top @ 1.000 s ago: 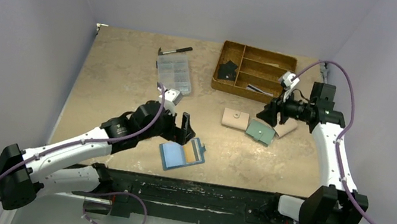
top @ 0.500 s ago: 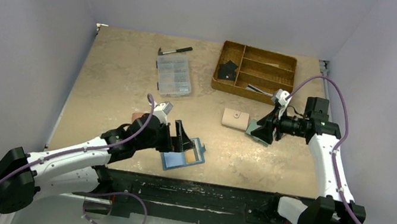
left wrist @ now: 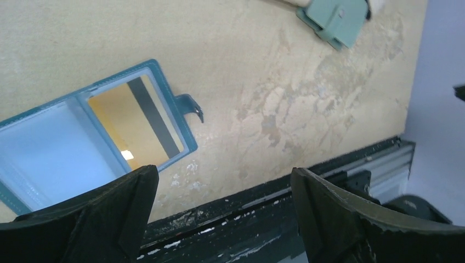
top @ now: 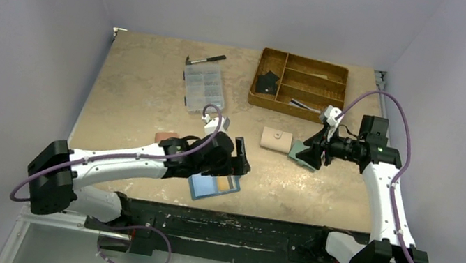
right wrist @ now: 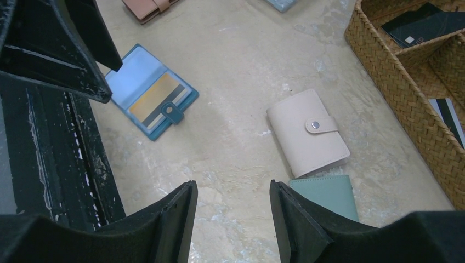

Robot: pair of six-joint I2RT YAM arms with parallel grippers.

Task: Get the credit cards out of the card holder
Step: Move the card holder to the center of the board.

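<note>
The card holder (top: 213,186) lies open near the table's front edge, dark blue with a lighter blue inside (left wrist: 49,153). A tan credit card (left wrist: 140,123) with a dark stripe sits in its right pocket (right wrist: 156,98). My left gripper (top: 240,155) hovers just right of and above the holder, open wide and empty (left wrist: 222,172). My right gripper (top: 304,153) hangs open over the pale teal wallet (right wrist: 326,194), with nothing between its fingers (right wrist: 233,189). Dark cards (right wrist: 417,22) lie in the wicker tray.
A wicker tray (top: 298,84) with compartments stands at the back right. A beige wallet (top: 276,139) lies beside the teal one, and a pink wallet (top: 162,136) behind my left arm. A clear parts box (top: 203,88) and a hammer (top: 206,59) sit at the back.
My left arm has swung right, past the open card holder. My right gripper came down and toward the front over the teal wallet, then held still.
</note>
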